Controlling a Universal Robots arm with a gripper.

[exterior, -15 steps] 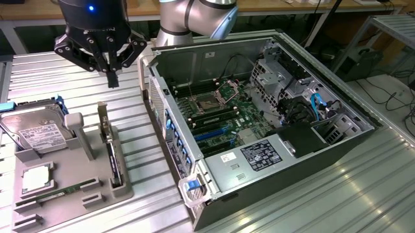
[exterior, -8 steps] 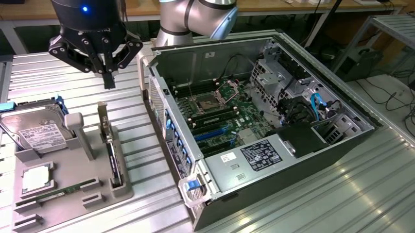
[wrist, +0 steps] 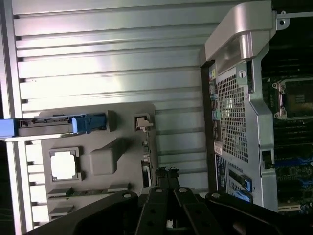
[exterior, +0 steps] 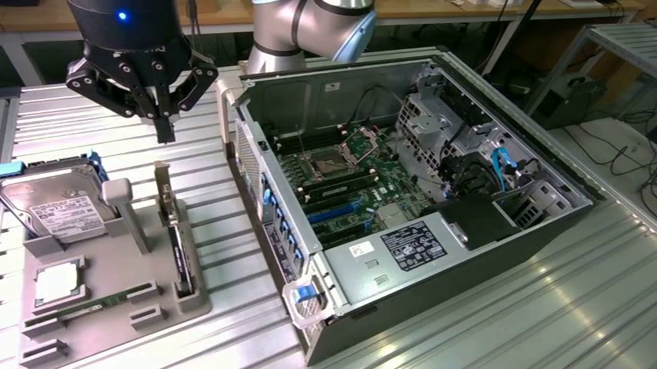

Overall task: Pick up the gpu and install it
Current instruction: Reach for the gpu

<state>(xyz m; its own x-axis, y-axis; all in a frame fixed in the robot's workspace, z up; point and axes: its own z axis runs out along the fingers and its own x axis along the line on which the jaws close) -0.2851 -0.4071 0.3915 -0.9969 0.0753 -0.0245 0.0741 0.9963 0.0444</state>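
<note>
The gpu (exterior: 177, 240) is a thin dark card standing on edge in a slot of the grey parts holder (exterior: 123, 261), with its pale metal bracket (exterior: 162, 184) sticking up at the far end. My gripper (exterior: 165, 135) hangs in the air above that bracket end. Its fingers are shut together and hold nothing. In the wrist view the gpu (wrist: 145, 156) shows edge-on along the holder's (wrist: 107, 156) side, just beyond my shut gripper (wrist: 166, 172). The open computer case (exterior: 411, 192) lies to the exterior view's right, its motherboard (exterior: 349, 181) exposed.
The holder also carries a silver hard drive (exterior: 60, 206), a square processor (exterior: 58, 280) and a green memory stick (exterior: 92, 304). The case's side wall (exterior: 257, 192) rises close beside the holder. Everything rests on a ribbed metal table (exterior: 534, 307). The arm's base (exterior: 308, 31) stands behind the case.
</note>
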